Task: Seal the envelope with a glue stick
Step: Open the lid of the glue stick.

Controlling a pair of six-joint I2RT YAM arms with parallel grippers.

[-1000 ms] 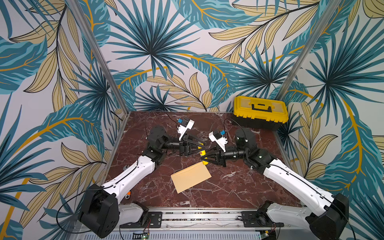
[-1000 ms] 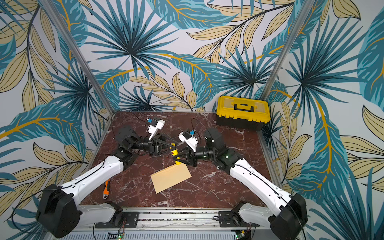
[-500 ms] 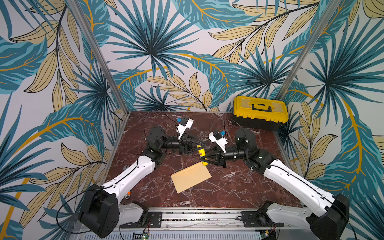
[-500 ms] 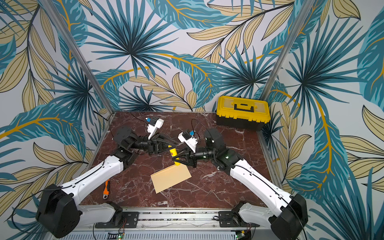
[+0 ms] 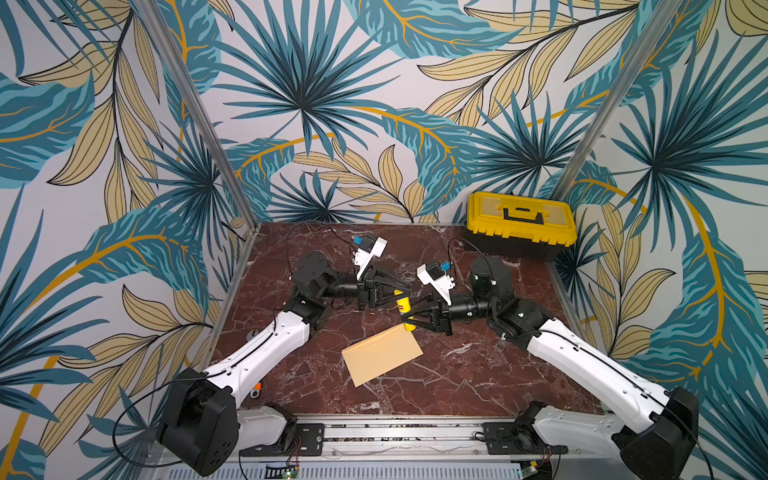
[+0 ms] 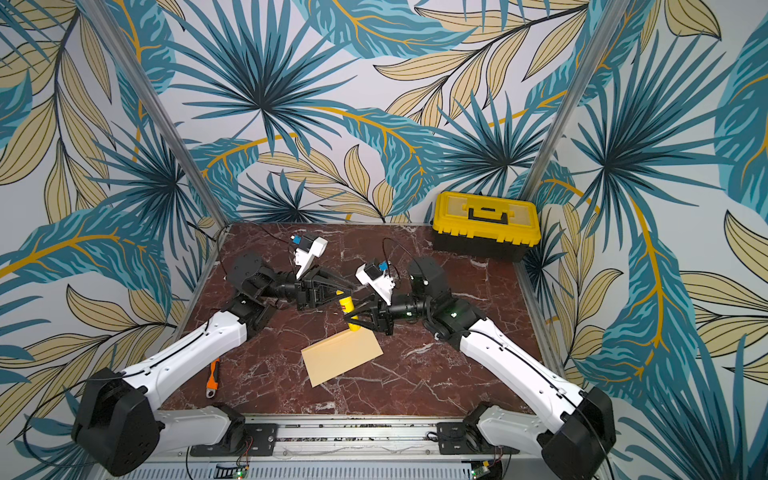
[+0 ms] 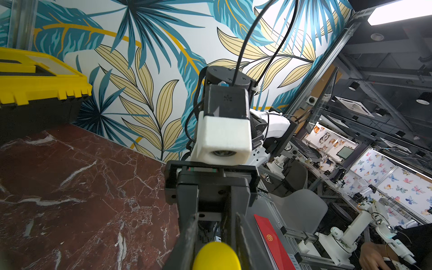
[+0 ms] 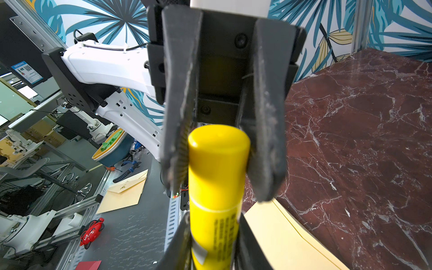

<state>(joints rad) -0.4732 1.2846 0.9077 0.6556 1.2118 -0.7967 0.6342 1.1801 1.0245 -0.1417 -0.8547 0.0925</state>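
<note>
Both clamp glue stick [image 5: 403,307] | left end effector [image 5: 401,293] (apart earlier) just closed | right end effector [image 5: 406,318] unchanged

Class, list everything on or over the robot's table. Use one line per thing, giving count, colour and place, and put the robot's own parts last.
envelope: one, tan, lying flat mid-table, plain face up.
glue stick: one, yellow with a white label, capped, held roughly upright over the envelope's far edge.
toolbox: one, yellow lid on a black base, shut, in the far right corner.
orange-handled tool: one, orange and black, lying by the table's left edge.
table: one, dark red marble with white veins.
left claw: one, black, shut on the glue stick's cap.
right claw: one, black, shut on the glue stick's body.
</note>
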